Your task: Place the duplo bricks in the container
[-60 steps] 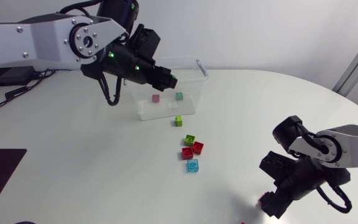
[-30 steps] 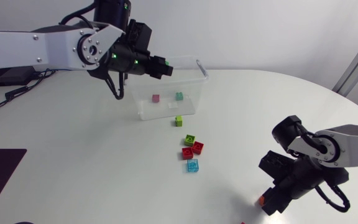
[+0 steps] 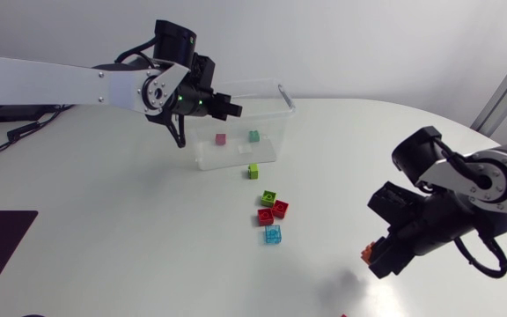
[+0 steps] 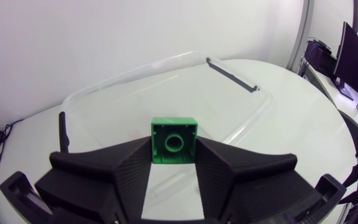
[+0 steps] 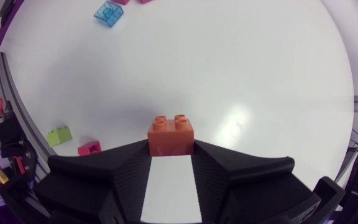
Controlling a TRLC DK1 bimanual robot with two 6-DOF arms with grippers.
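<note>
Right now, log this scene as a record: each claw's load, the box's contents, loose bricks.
Left claw: shut on a green brick, by the clear box
Right claw: shut on an orange brick, far from the box
In box: pink brick, pale green brick
Loose on table: lime brick, bright green brick, red brick, another red brick, blue brick

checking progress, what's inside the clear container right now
Inside the clear container lie a pink brick and a teal-green brick. The left gripper, shut on a bright green brick, covers its rear left corner in the head view, so the floor there is hidden.
</note>
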